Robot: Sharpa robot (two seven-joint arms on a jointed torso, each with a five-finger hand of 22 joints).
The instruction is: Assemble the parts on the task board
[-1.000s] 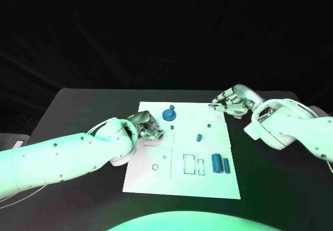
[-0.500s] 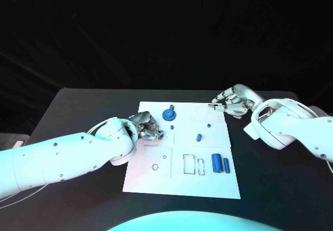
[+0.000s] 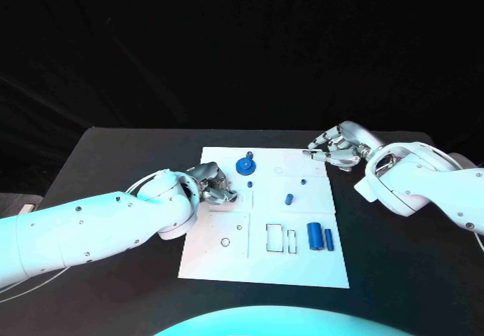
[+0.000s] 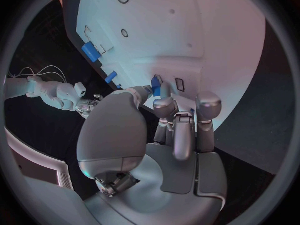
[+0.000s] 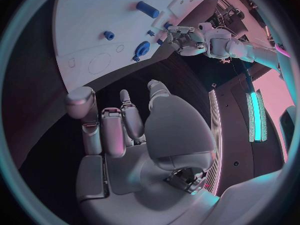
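The white task board (image 3: pixel 264 262) lies in the middle of the black table. My left hand (image 3: pixel 215 185) rests at the board's left edge and pinches a small blue part (image 4: pixel 155 87) between thumb and a fingertip, just over two small rectangular slots (image 4: pixel 180 84). A round blue part (image 3: pixel 245 166) stands near the far edge, with a small peg (image 3: pixel 249 185) beside the left hand. Two more small parts (image 3: pixel 289 199) lie mid-board. Two blue cylinders (image 3: pixel 315 236) lie side by side near the right edge. My right hand (image 3: pixel 333 148) hovers at the board's far right corner, fingers loosely bent, holding nothing.
Outlined rectangular slots (image 3: pixel 274 238) and a small round hole (image 3: pixel 224 243) mark the board's near half. The right wrist view looks across the board (image 5: pixel 87 15) to the left hand (image 5: pixel 187 37). Bare black table (image 3: pixel 121 161) surrounds the board.
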